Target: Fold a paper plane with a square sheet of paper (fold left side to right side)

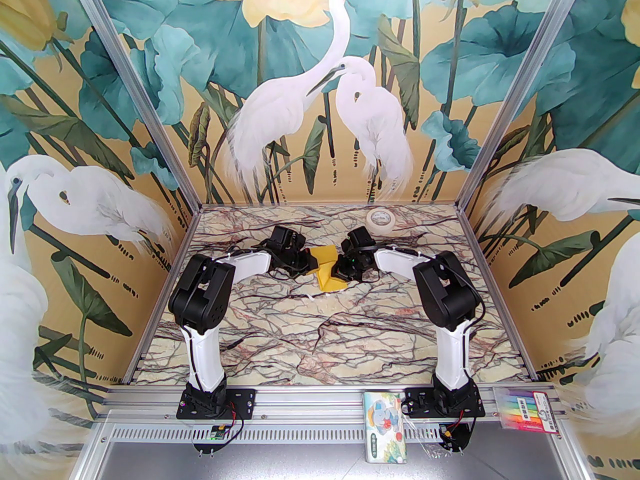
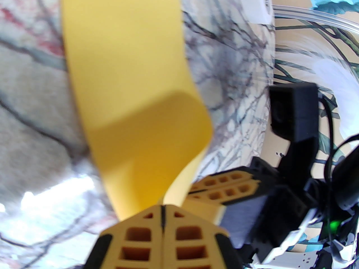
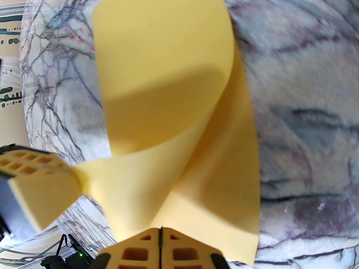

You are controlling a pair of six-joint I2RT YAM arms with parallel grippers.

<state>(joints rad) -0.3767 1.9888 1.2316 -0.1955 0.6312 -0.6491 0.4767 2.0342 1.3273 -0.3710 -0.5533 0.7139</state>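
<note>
Marble-patterned tabletop (image 1: 320, 328): pale stone print with dark veins is running under both arms; the work is happening towards its far middle.
Left gripper (image 2: 162, 207): its tan, honeycomb-moulded fingers (image 2: 193, 220) are pressing fully together and pinching one edge of the sheet. In its own wrist view the paper is rising straight out of the seam between them.
Thin bright yellow square sheet of paper (image 1: 325, 268): it is hanging between the two grippers, appearing raised at the held edges. It is bowing and twisting into a loose curl rather than lying flat. Whether any part is touching the tabletop cannot be told, and no sharp crease is showing.
Right gripper (image 3: 160, 230): its matching tan fingers (image 3: 196, 242) are likewise clamping tight on the sheet, gripping it just beside the left gripper.
Cream tape roll (image 1: 381, 218): it is lying flat near the far right of the tabletop, well apart from the paper.
Handling: the sheet is looking very light, limp and easy to crumple or tear, and is probably sliding readily on the smooth surface.
Where to hold: pinching shallowly at an edge or corner is seeming wisest, leaving the middle free to bend.
Stage: judging by the curl, the left-to-right fold is getting under way, not finished.
</note>
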